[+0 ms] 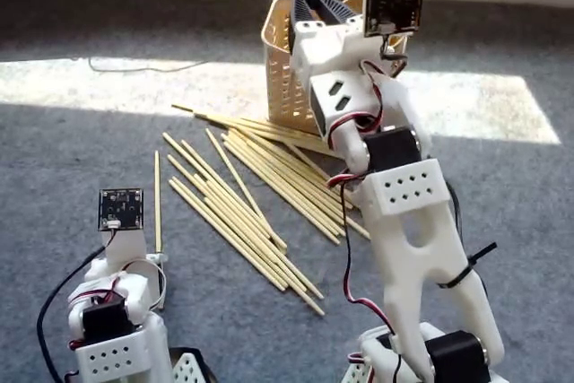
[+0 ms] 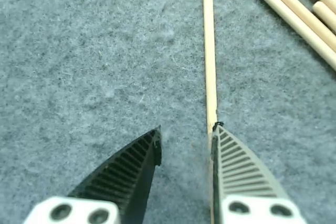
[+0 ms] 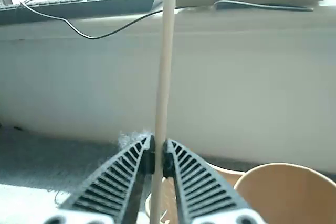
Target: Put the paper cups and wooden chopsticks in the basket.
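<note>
Jaws of the right gripper [image 3: 156, 148] are closed tight on a wooden chopstick [image 3: 168, 51], which stands upright between them and rises well above the tips. Just beyond and beneath these jaws lies the rounded tan rim of a paper cup [image 3: 289, 192]. A pale wall [image 3: 236, 77] stands behind, and a dark cable [image 3: 94, 32] trails along its top edge. In the high view this gripper hangs over the open mouth of the cream slatted basket [image 1: 285, 87], and the right arm's body and its wrist camera board [image 1: 395, 2] cover much of the basket's far side. The left gripper [image 2: 185, 132] is low over the grey carpet [image 2: 79, 51], its jaws moderately parted and holding nothing. A single chopstick [image 2: 209, 51] lies flat on the carpet and runs straight away from the gripper. It runs back past the tip of one jaw, along that jaw's inner side, and whether it touches that tip cannot be told. The loose chopsticks [image 1: 260, 195] lie fanned on the carpet between the two arms, their far ends reaching the foot of the basket. They are near the left gripper but apart from it. A thin cable [image 1: 134, 66] lies on the sunlit strip of carpet beyond.
</note>
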`<action>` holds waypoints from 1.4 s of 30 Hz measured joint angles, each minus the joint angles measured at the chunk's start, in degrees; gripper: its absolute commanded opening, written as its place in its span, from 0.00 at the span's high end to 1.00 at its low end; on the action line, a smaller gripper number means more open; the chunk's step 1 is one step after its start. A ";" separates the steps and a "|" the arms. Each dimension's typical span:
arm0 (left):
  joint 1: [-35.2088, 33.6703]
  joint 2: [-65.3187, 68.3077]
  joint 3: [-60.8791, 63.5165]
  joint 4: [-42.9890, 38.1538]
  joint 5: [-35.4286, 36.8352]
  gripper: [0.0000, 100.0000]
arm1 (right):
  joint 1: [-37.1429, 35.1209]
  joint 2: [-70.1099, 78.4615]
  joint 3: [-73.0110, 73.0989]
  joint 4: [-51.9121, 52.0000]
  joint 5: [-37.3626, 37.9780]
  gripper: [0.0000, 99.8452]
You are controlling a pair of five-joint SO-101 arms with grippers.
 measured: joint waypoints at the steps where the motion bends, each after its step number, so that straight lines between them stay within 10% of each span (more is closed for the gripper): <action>1: 0.00 0.00 0.00 0.00 0.00 0.84 | 0.35 0.00 2.20 -4.22 0.00 1.00; 10: 0.00 0.00 0.00 0.00 0.00 0.84 | 2.02 0.00 23.38 -43.43 4.66 1.00; 42: -4.13 0.00 0.00 0.00 0.00 0.84 | 1.85 19.96 32.35 -78.07 19.25 0.89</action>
